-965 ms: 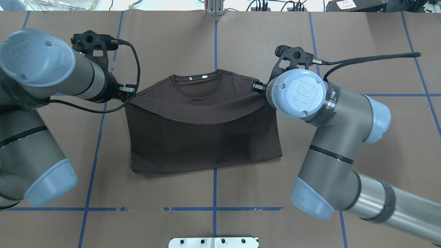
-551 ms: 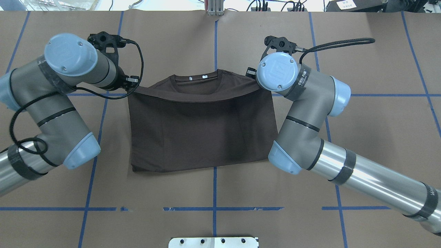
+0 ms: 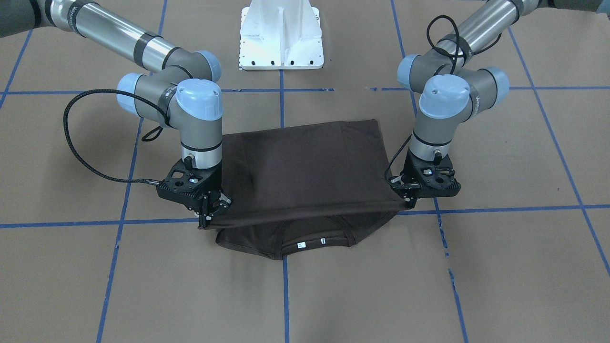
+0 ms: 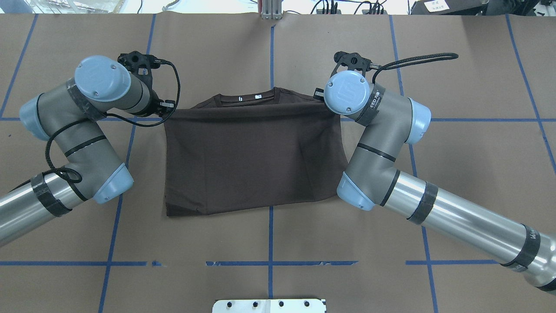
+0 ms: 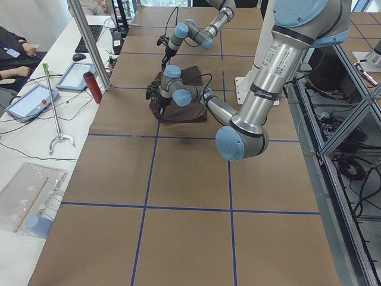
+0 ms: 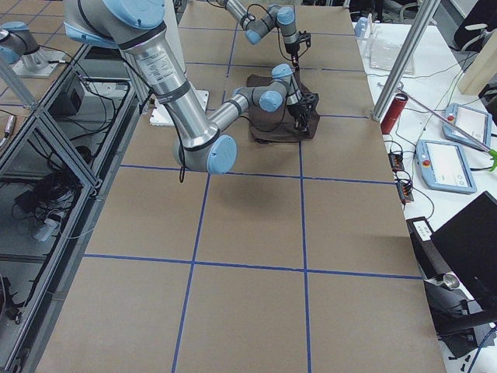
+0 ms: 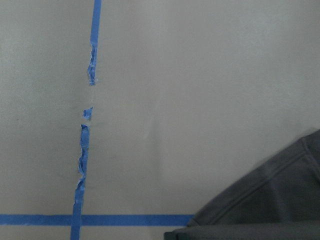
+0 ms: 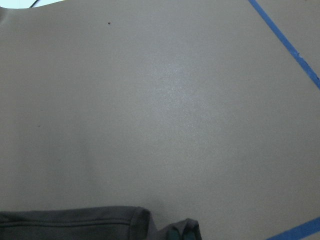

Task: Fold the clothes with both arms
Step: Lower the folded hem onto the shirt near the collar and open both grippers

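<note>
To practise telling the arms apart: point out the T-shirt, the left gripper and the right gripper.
T-shirt [image 4: 252, 161]: overhead view, middle of the cloth.
left gripper [image 3: 409, 202]: front-facing view, fingertips at shirt edge.
right gripper [image 3: 208, 216]: front-facing view, fingertips at shirt edge.

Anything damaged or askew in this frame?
The blue tape on the table is torn and gapped in the left wrist view. The T-shirt has a near fold edge that slants in the overhead view, lower at its left end. Nothing else stands out.

Near left arm [image 5: 280, 59] and far right arm [image 5: 191, 30] reach the T-shirt [image 5: 178, 115]; red cylinder [image 5: 92, 87] stands apart.
</note>
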